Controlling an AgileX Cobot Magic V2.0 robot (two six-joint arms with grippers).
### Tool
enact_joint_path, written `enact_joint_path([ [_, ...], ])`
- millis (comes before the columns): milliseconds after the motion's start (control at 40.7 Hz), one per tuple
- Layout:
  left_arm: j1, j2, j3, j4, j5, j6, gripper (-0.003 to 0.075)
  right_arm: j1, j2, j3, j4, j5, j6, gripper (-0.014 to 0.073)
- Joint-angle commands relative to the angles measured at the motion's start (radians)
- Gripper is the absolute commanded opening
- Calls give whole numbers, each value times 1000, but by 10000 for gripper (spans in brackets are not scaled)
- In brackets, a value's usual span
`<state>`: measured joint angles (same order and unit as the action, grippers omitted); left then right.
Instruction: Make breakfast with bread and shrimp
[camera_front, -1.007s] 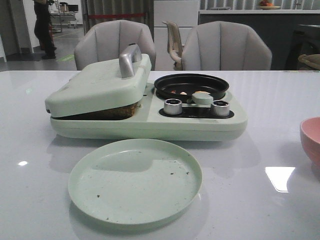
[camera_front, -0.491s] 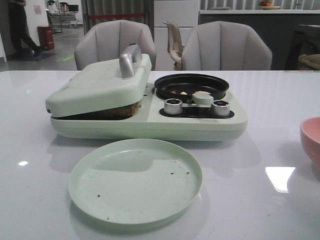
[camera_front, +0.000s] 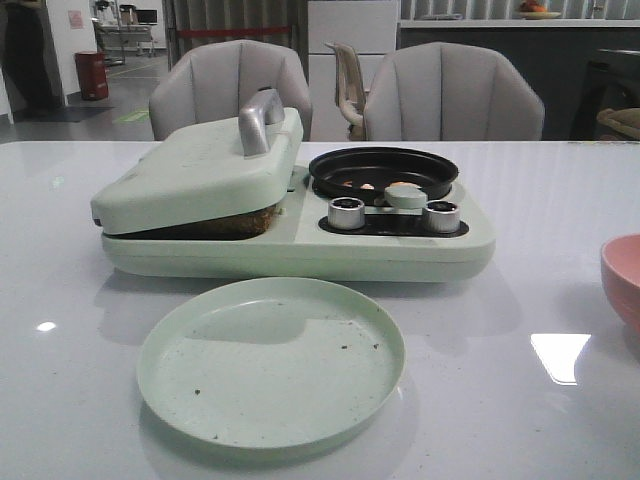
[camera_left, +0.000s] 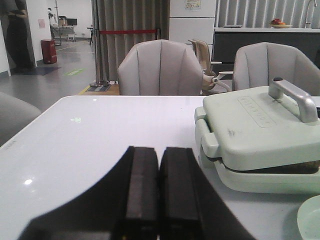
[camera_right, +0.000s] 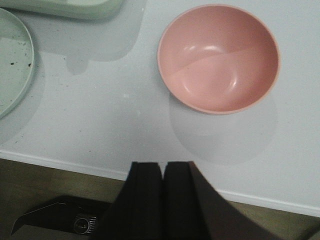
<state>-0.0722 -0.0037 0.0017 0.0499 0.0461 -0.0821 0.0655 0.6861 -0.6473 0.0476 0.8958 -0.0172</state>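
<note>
Pale green plastic fills our front view: the breakfast maker (camera_front: 300, 235) sits mid-counter, its press lid (camera_front: 200, 175) resting down on the bread (camera_front: 245, 220), whose brown crust shows in the gap under the lid. Against a second ago, nothing on the counter (camera_front: 500, 350) has shifted; only a person far back in the room has moved toward the left edge. We judge the bread to be toasting and the arms to be waiting. The shrimp (camera_front: 365, 185) lie as small pale pieces in the black pan (camera_front: 383, 172) on the right half of the machine.

Our left gripper (camera_left: 150, 210) is clenched with nothing between its fingers, hovering beside the machine's left end. Our right gripper (camera_right: 164, 200) is likewise closed and empty, hanging past the counter's near edge, near the pink bowl (camera_right: 219, 57). The green plate (camera_front: 270, 360) sits empty just before the machine, near that edge. Open counter lies on both sides, so we would have room to reach the lid handle (camera_front: 258, 118).
</note>
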Motion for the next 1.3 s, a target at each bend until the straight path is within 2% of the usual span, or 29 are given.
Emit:
enact_joint_path([
  [0,-4,-22,6,-11,-90,-9,101,3,-2,-26,-6,-58,0,35],
  [319,-4,-22,6,-11,-90,-9,101,3,-2,-26,-6,-59,0,35],
  [467,-4,-22,6,-11,-90,-9,101,-15,-80,7,-8,-91,-9,35],
  [614,-4,-22,6,-11,-90,-9,101,-18,-213,130,14,-249,-79,35],
  [810,-4,-22,6,-11,-90,-9,101,-76,-420,355,50,-557,-80,35],
  [1007,-4,-22,6,-11,-90,-9,101,-111,-626,545,140,-790,-80,35],
  [1154,-4,-22,6,-11,-90,-9,101,-111,-709,651,147,-917,-80,35],
  [1277,-4,-22,6,-11,-90,-9,101,-105,-713,657,147,-960,-80,35],
])
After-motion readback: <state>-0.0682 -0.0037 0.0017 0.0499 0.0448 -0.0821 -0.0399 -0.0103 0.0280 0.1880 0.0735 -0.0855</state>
